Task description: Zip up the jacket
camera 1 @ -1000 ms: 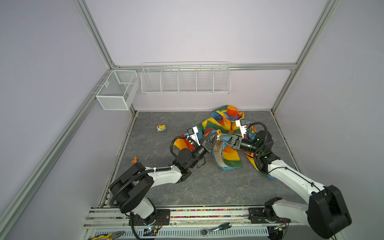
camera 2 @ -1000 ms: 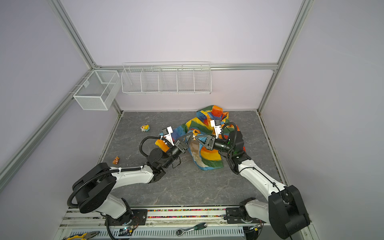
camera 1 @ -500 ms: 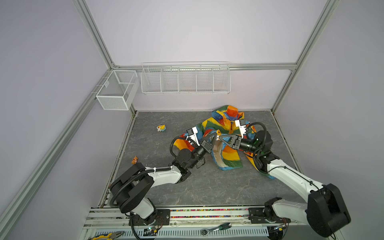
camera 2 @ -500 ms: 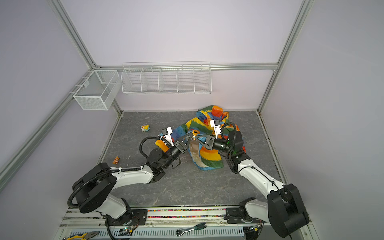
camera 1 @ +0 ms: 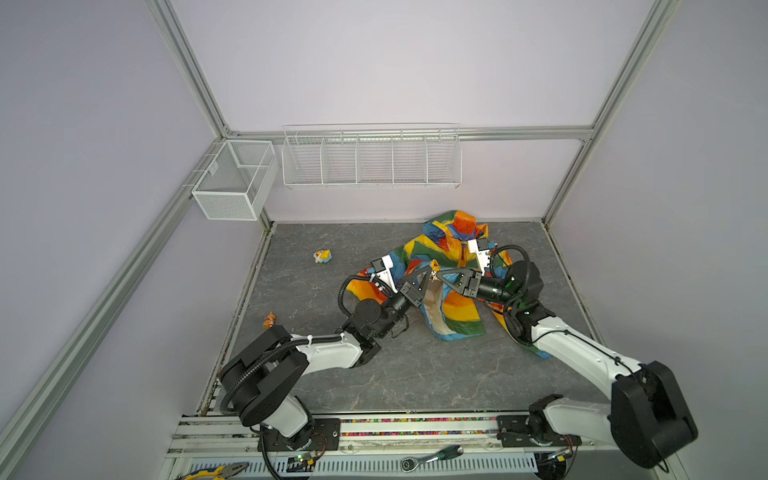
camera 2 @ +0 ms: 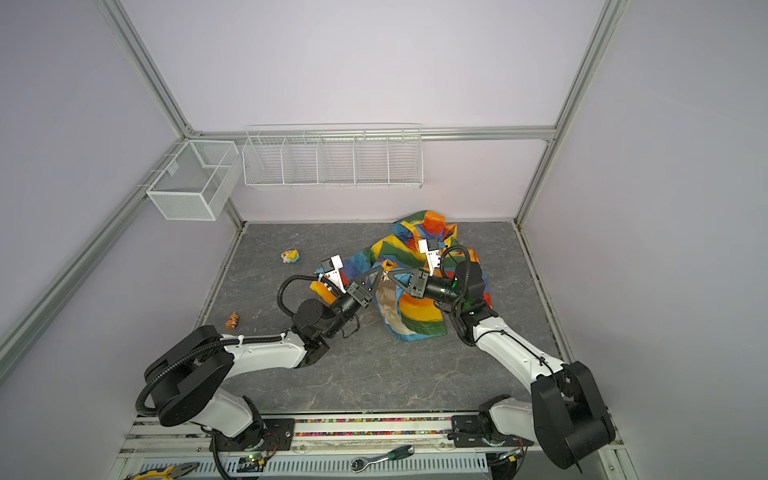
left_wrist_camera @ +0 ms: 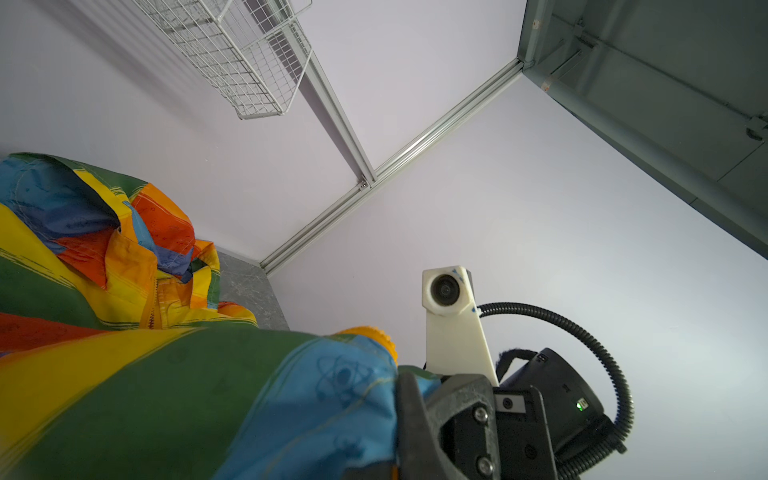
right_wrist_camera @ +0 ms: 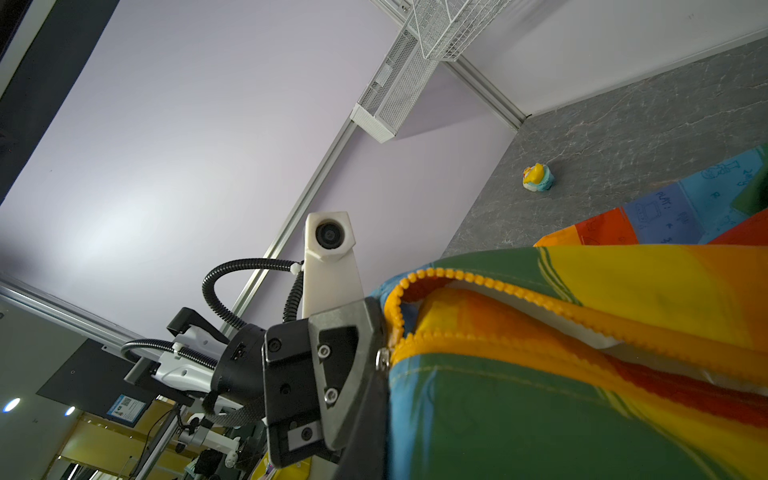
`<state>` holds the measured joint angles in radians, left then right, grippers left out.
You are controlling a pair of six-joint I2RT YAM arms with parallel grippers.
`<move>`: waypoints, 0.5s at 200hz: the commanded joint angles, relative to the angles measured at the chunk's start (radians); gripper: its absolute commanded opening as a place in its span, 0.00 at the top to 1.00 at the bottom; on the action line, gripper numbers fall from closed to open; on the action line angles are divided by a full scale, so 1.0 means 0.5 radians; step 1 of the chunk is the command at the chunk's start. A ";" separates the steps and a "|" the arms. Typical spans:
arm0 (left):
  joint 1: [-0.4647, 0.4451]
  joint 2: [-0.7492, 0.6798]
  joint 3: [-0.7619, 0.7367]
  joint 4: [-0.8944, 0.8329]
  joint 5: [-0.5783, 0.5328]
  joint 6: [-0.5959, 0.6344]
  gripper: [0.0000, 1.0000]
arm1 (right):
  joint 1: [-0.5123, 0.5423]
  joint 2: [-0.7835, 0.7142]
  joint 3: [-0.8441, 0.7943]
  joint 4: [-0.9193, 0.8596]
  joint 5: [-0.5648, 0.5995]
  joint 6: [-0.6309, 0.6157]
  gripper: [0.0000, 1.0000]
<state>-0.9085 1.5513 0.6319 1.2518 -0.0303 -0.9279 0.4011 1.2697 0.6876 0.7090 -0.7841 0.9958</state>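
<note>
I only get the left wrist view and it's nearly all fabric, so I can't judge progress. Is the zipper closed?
Observer: No. The right wrist view shows the zipper open, its teeth in two separate rows.
Operator: What is my left gripper holding?
Observer: The left gripper is shut on the jacket, at the edge where the zipper bends.
Operator: Anything loose on the table?
Observer: In both top views a small yellow toy lies on the table, left of the jacket and apart from it.
</note>
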 commanded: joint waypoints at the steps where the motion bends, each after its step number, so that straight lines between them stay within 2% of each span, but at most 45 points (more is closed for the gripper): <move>1: -0.014 0.017 0.017 0.042 0.078 -0.057 1.00 | 0.009 0.026 0.048 0.223 0.119 0.050 0.94; 44: -0.017 0.078 0.062 0.100 0.133 -0.130 1.00 | 0.016 0.017 0.039 0.232 0.181 0.035 0.94; 100: -0.018 -0.015 0.022 -0.047 0.125 -0.123 1.00 | -0.062 -0.111 0.021 0.205 0.233 -0.025 0.94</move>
<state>-0.9031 1.5681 0.6472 1.2675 -0.0265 -0.9768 0.4007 1.2743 0.6876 0.7319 -0.7486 0.9985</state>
